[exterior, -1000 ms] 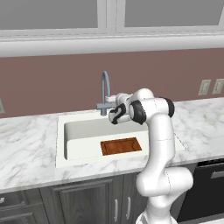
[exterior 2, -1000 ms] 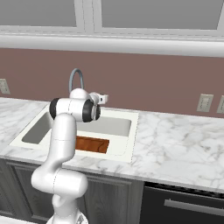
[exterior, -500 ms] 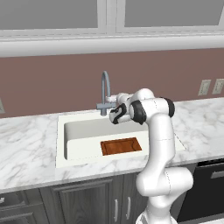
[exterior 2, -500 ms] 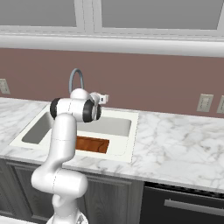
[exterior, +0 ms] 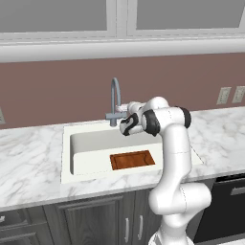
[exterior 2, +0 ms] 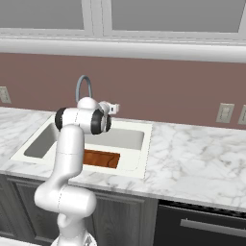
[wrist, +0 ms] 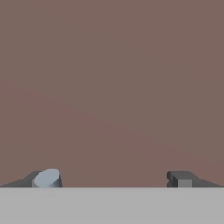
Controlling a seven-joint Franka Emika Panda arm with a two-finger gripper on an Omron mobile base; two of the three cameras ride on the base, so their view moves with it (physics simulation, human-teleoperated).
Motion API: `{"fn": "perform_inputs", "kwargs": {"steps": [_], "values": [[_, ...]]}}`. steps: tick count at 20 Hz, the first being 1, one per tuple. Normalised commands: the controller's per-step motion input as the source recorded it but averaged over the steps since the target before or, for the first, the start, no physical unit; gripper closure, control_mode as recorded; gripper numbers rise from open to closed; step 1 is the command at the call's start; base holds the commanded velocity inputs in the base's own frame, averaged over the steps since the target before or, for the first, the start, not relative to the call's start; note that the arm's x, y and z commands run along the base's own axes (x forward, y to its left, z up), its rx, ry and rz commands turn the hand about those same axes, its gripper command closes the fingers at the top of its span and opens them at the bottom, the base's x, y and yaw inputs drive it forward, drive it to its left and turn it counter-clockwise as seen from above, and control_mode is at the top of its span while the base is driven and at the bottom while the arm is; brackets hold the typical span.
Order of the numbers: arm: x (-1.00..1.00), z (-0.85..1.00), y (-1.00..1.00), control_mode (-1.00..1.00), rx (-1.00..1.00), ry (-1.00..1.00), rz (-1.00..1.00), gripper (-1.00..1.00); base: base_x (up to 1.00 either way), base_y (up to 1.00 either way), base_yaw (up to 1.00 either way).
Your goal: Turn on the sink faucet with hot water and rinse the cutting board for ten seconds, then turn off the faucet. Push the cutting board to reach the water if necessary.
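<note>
Hand [wrist: 113,179] wide open, beside faucet [exterior: 115,101]

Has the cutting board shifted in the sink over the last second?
No. The cutting board lies at the same spot against the sink's front wall.

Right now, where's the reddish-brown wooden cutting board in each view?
Left base view: reddish-brown wooden cutting board lies low in the centre, at the near wall of the white sink basin.
Right base view: lower left, beside the arm.
Hand view: not in it.
Shared landmark: grey gooseneck faucet.
</note>
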Motion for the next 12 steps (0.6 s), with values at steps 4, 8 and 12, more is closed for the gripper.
{"fn": "perform_inputs", "kwargs": {"steps": [4,8,12], "values": [[0.0,0.0,-0.31,-1.0,0.0,0.0,0.0,-1.0,0.0,0.0,0.0],[0.0,0.0,-0.42,-1.0,0.0,0.0,0.0,-1.0,0.0,0.0,0.0],[0.0,0.0,-0.49,-1.0,0.01,0.0,0.0,-1.0,0.0,0.0,0.0]]}}
